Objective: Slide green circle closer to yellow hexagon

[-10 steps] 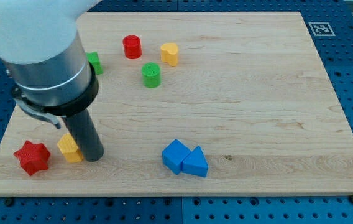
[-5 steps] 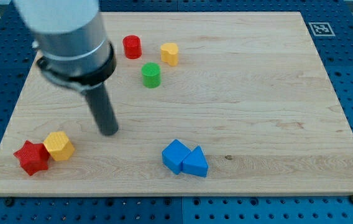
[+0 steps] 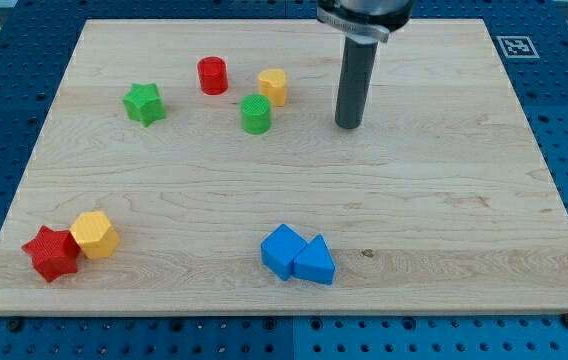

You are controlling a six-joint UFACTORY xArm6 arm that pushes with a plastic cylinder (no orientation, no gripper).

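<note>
The green circle [image 3: 256, 113] stands near the view's top, just below and left of the yellow heart [image 3: 273, 87]; the two are close together, nearly touching. My tip [image 3: 349, 126] rests on the board to the right of both, about two block widths from the green circle and touching no block. The rod rises from it to the view's top edge.
A red cylinder [image 3: 212, 75] stands left of the yellow heart and a green star [image 3: 144, 103] further left. A red star [image 3: 51, 253] and a yellow block [image 3: 95, 235] touch at the bottom left. A blue cube [image 3: 283, 249] and blue triangle [image 3: 315, 262] sit at bottom centre.
My tip has swept from the board's left side to the right of the green circle. The green circle has shifted slightly up and right, closer to the yellow heart. The green star is uncovered.
</note>
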